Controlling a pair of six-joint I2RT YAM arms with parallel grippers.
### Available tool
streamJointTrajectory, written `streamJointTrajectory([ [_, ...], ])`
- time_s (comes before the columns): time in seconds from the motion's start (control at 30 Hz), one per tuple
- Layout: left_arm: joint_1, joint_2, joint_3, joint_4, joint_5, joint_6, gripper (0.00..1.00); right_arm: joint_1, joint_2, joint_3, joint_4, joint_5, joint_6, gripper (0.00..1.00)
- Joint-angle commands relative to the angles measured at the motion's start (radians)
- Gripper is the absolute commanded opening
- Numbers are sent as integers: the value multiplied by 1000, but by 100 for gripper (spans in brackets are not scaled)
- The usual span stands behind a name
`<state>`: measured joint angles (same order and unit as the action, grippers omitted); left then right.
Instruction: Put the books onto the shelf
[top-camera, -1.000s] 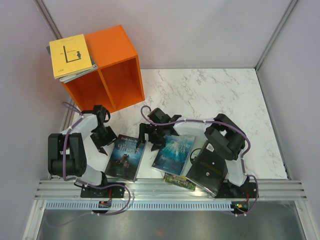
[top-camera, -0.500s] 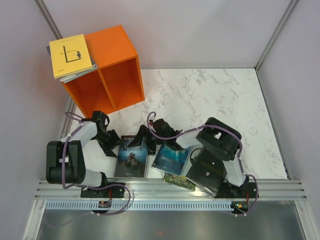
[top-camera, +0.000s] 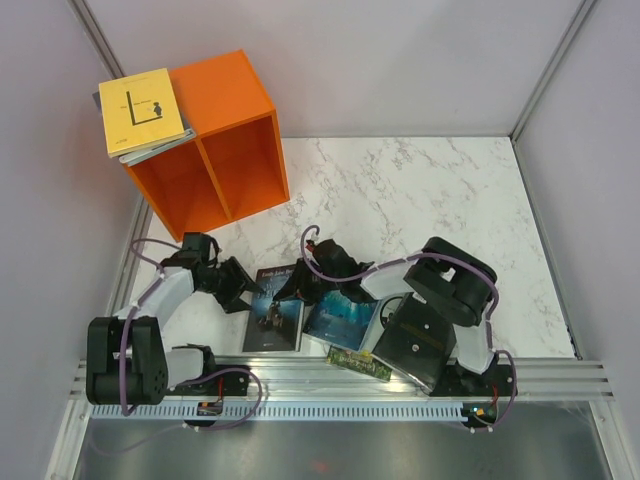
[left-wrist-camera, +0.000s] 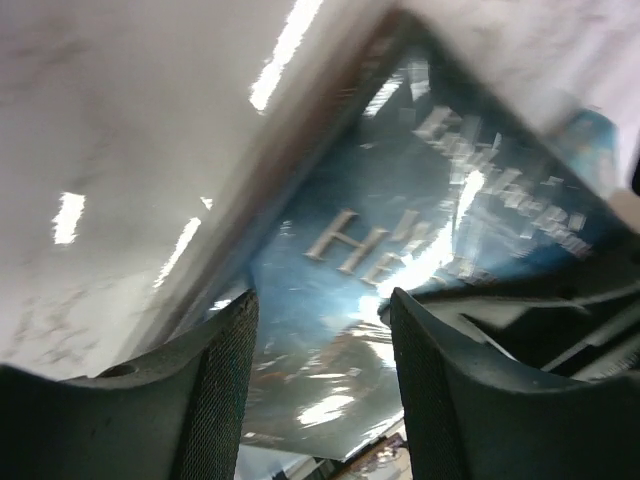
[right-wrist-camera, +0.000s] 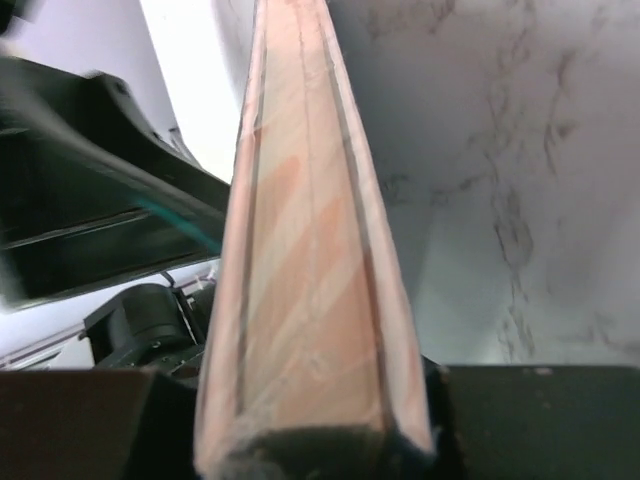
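Where the aluminium rail (top-camera: 330, 378) ran along the bottom of the top view, a green-gold book (top-camera: 360, 363) lay at the table's near edge. Just right of it, a black book (top-camera: 410, 350) lay partly under the right arm (top-camera: 450, 290).

A little higher in the frame, a light blue book (top-camera: 345, 318) lay on the white marble table (top-camera: 420, 200), with a dark blue book (top-camera: 272, 320) just beside it on the left. The right gripper (top-camera: 293, 287) reached across to the upper right corner of the dark blue book. In the right wrist view its jaws were clamped on that book, whose pale page edge ran straight up the picture from between them.

The left gripper (top-camera: 245, 292) was at the same book's upper left side. In the left wrist view its fingers (left-wrist-camera: 225, 380) stood apart, and the cover's silver lettering showed, blurred, beyond the gap. Whether they touched the book could not be told.

Farther back, in the upper left of the frame, the orange shelf (top-camera: 215, 95) stood at an angle by the table's far left corner. Its two compartments opened toward the bottom of the frame, well apart from the books on the table. On its top, toward the left, a yellow book (top-camera: 143, 110) lay on a few pale grey books (top-camera: 160, 150).
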<state>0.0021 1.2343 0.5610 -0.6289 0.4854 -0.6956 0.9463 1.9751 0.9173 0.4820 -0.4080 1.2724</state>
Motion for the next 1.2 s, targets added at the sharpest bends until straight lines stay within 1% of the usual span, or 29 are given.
streamJointTrajectory([
  [0.0,-33,-70,28,149,145,-71,60,-3,-62,11,-240,51,-120,0],
  [0.03,-33,-116,51,129,139,-52,61,-15,-88,17,-256,48,-137,0],
  [0.1,-33,-154,124,63,110,-29,62,-56,-172,23,-302,22,-174,0],
  [0.13,-33,-186,170,48,105,-7,64,-76,-224,34,-316,-18,-179,0],
  [0.27,-31,-249,240,18,113,13,65,-174,-330,92,-330,-124,-165,0],
  [0.37,-31,-286,267,18,117,19,66,-208,-375,179,-333,-178,-140,0],
  [0.5,-31,-309,275,38,156,30,66,-247,-380,293,-321,-261,-84,0],
  [0.6,-31,-329,248,99,220,4,67,-254,-378,316,-214,-288,10,0],
  [0.63,-31,-335,237,118,234,-19,67,-256,-378,312,-179,-298,69,0],
  [0.67,-31,-347,225,154,258,-30,67,-259,-375,305,-107,-301,94,0],
  [0.73,-31,-375,211,196,294,-71,67,-261,-372,287,-42,-302,143,0],
  [0.8,-31,-383,200,271,375,-106,66,-262,-364,281,23,-302,182,0],
  [0.83,-31,-384,195,297,439,-143,65,-264,-360,281,49,-304,195,0],
  [0.9,-31,-392,197,336,476,-171,63,-265,-352,285,70,-308,211,0],
  [0.97,-31,-415,208,336,495,-173,58,-270,-340,290,96,-314,225,0],
  [1.0,-31,-420,212,334,501,-177,54,-273,-338,295,104,-316,228,0],
  [1.03,-31,-423,214,334,504,-180,42,-273,-332,296,115,-318,232,0],
  [1.07,-31,-427,217,336,506,-185,36,-279,-328,298,121,-327,235,0],
  [1.13,-31,-426,221,334,512,-194,27,-284,-315,301,148,-334,254,0],
  [1.17,-31,-424,221,334,515,-196,27,-290,-311,302,158,-337,260,0],
])
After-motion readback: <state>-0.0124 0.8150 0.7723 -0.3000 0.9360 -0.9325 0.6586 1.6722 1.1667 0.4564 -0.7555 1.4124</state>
